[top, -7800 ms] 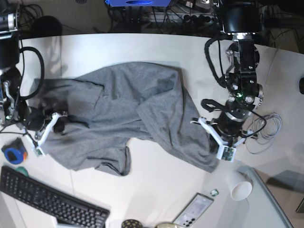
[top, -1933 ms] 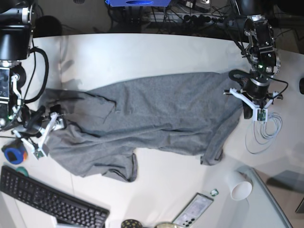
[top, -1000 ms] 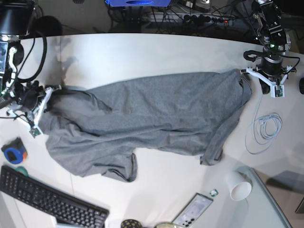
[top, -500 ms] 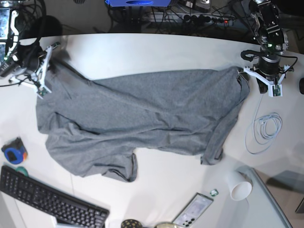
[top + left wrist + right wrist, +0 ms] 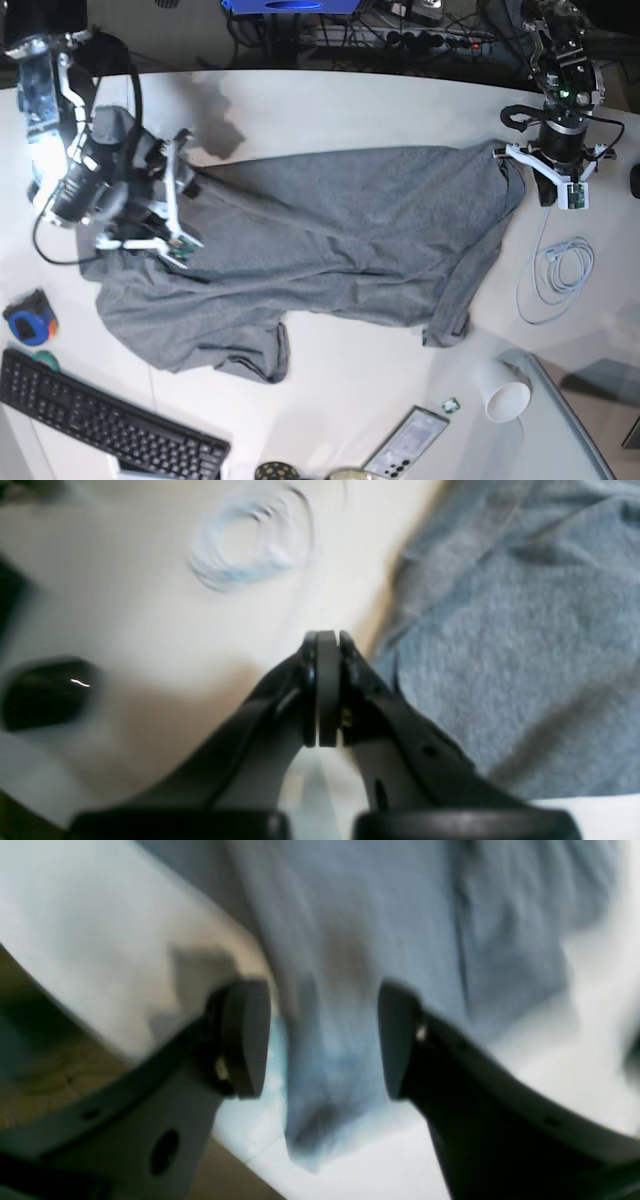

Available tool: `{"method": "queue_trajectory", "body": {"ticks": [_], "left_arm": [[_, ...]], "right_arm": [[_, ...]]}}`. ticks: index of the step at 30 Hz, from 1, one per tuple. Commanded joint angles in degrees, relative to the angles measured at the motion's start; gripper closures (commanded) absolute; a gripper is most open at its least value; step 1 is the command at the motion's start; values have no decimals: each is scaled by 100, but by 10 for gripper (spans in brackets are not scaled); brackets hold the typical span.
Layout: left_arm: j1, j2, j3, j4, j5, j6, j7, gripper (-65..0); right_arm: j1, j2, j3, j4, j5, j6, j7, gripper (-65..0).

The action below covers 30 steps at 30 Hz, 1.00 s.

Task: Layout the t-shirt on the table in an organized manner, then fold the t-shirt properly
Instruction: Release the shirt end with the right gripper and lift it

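Observation:
The heather-grey t-shirt (image 5: 340, 240) lies spread lengthwise across the white table (image 5: 330, 110), with wrinkles and a folded flap at its front left. My right gripper (image 5: 185, 195) is open above the shirt's left end. In the right wrist view (image 5: 322, 1035) its fingers (image 5: 240, 1035) stand wide apart with blurred grey shirt (image 5: 350, 915) below and between them. My left gripper (image 5: 552, 183) sits just off the shirt's right end. In the left wrist view (image 5: 322, 685) it is shut, with no cloth visible between the pads, and the shirt (image 5: 500, 655) lies just to its right.
A coiled white cable (image 5: 555, 275) lies near the left gripper and also shows in the left wrist view (image 5: 250, 545). A black object (image 5: 47, 692) sits near the table's right edge. A black keyboard (image 5: 100, 425), a blue item (image 5: 30, 325), a paper cup (image 5: 505, 390) and a phone (image 5: 410, 440) line the front.
My right arm has come away from the far left corner to above the shirt's left end. The shirt's left corner has dropped back. The left gripper has moved farther back and to the right.

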Motion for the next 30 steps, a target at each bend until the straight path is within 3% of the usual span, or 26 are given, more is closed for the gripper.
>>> {"method": "queue_trajectory", "body": {"ticks": [1, 6, 11, 15, 21, 27, 30], "left_arm": [[-95, -103, -63, -147, -16, 82, -114, 0], [-262, -376, -89, -947, -69, 82, -149, 0], [-227, -552, -124, -1052, -69, 82, -149, 0], [-227, -534, -652, -1043, -69, 82, -149, 0], [-165, -543, -1126, -1078, -69, 82, -132, 0], [-16, -560, -1170, -1026, -69, 82, -149, 0], [-25, -560, -1153, -1043, -69, 82, -149, 0]], "right_arm": [[179, -73, -130, -125, -9, -34, 166, -327], [786, -495, -499, -1136, -9, -34, 456, -327], [1216, -856, -640, -2147, -9, -34, 755, -327], [1568, -1076, -640, -2938, -9, -34, 992, -327], [1920, -1102, -640, -3844, -9, -34, 1397, -326], [1981, -1111, -640, -4186, 9, -34, 1432, -320], [1972, -1199, -640, -4186, 17, -34, 1397, -195]]}}
